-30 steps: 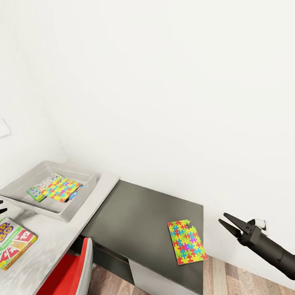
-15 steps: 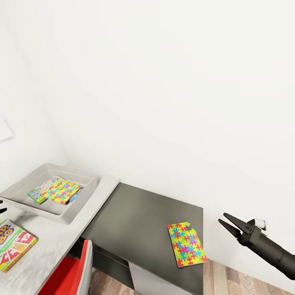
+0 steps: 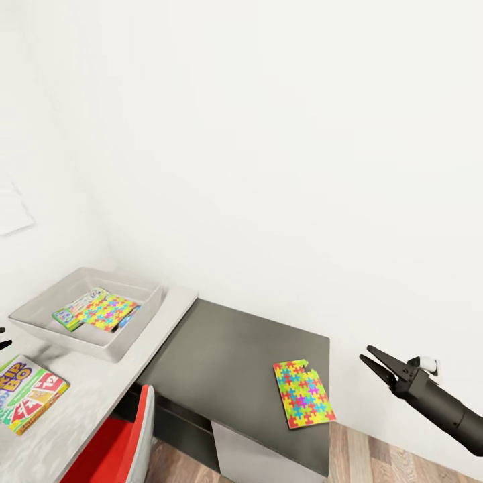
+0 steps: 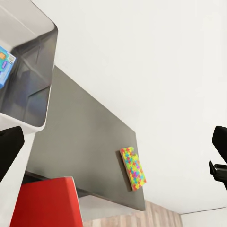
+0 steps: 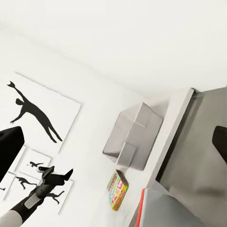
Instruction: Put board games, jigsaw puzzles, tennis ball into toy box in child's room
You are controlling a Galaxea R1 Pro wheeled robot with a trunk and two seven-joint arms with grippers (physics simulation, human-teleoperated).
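Jigsaw puzzle (image 3: 304, 393) is lying flat on the dark worktop (image 3: 228, 362), lower middle of the head view, near the front right corner, with nothing touching it. Over at the left, the toy box (image 3: 127, 335) on the pale worktop (image 3: 80, 402) already holds another puzzle board (image 3: 104, 312) on top of a game box (image 3: 72, 310). The SKIP-BO box (image 3: 30, 394) sits out on the worktop at the lower left edge.

Our right gripper (image 3: 377, 360) hangs lower right, off to the side of the loose puzzle, fingers spread apart and holding nothing. We'd say we're lining up to grab that puzzle; next we need to swing in and get a finger under its thin edge, which looks fiddly. The left gripper (image 3: 2, 337) is barely a sliver at the left edge, so we can't tell whether it's open.

The right wrist view adds the black baseball-player silhouettes (image 5: 35, 113) on the wall, and the left wrist view shows the red chair (image 4: 45, 203).
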